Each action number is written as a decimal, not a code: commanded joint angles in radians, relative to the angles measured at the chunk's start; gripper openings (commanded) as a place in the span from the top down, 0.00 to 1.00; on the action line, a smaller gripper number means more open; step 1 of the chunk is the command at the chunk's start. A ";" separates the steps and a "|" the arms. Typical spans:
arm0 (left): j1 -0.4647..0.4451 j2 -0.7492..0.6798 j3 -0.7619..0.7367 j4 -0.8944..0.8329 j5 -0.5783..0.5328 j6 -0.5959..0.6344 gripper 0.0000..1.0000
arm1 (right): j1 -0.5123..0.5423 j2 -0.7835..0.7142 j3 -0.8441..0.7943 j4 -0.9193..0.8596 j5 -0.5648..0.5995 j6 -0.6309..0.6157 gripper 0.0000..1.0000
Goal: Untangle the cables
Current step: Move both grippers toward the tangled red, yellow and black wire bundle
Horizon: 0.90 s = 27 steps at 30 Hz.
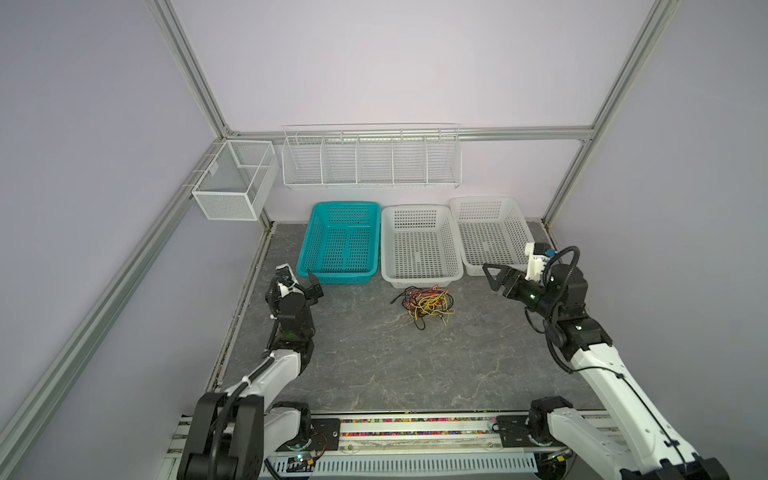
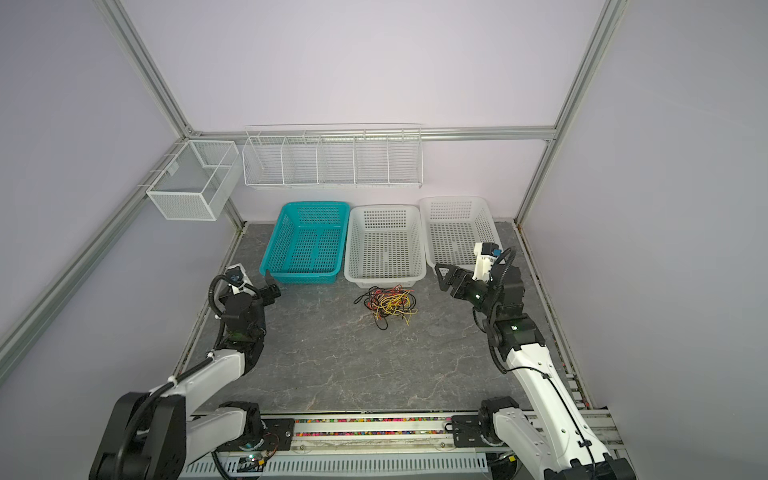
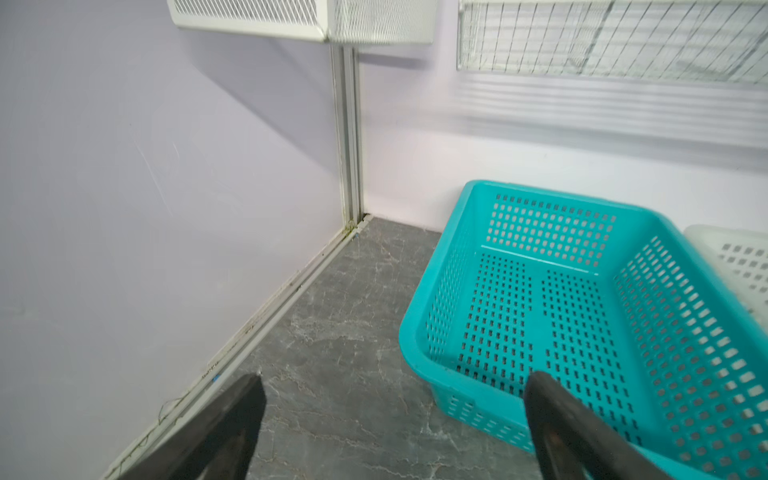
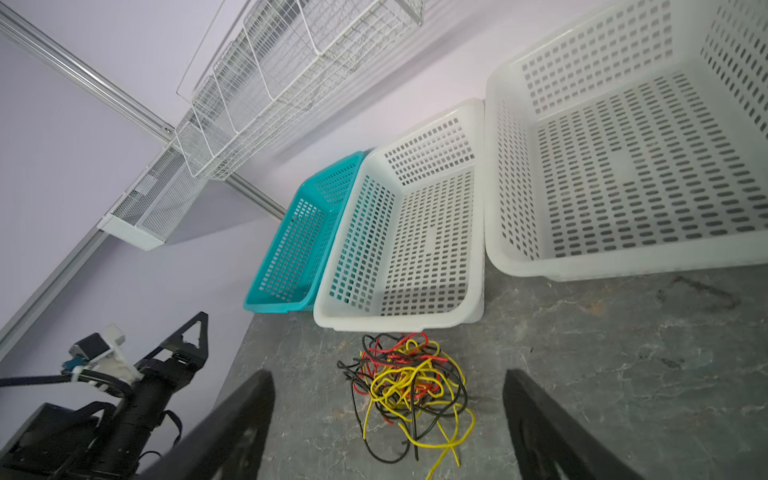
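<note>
black, yellow and red cables (image 1: pixel 424 305) lie tangled on the grey desk (image 1: pixel 374 365), centre frame in both top views, just below the middle white basket (image 1: pixel 422 278). left tool (image 3: pixel 395 380) and right tool (image 4: pixel 387 373) both spread wide, holding nothing, well apart from the cables.

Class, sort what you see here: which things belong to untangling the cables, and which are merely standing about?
Belongs to the job: cables, left gripper, right gripper, both open.

Merely standing about: teal basket, middle white basket, white basket on the right, wire wall rack, mesh box.
</note>
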<state>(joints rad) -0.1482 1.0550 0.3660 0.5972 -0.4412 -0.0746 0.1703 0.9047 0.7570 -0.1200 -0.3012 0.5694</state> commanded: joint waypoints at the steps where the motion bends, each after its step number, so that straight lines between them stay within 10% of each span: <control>1: -0.005 -0.153 0.085 -0.351 0.043 -0.135 0.02 | 0.009 -0.003 0.008 -0.148 -0.006 -0.080 0.11; 10: -0.005 -0.563 0.157 -0.735 0.336 -0.437 0.02 | 0.073 0.145 -0.095 -0.020 -0.090 -0.070 0.09; 14: -0.010 -0.548 0.243 -0.963 0.294 -0.637 0.02 | 0.124 0.245 -0.067 -0.002 -0.141 -0.062 0.06; 27: -0.037 -0.306 0.380 -1.054 0.609 -0.512 0.02 | 0.277 0.491 0.016 0.117 0.032 -0.125 0.03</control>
<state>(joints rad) -0.1829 0.7582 0.7345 -0.4484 0.0418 -0.5678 0.4362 1.3823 0.7399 -0.0486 -0.3359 0.4854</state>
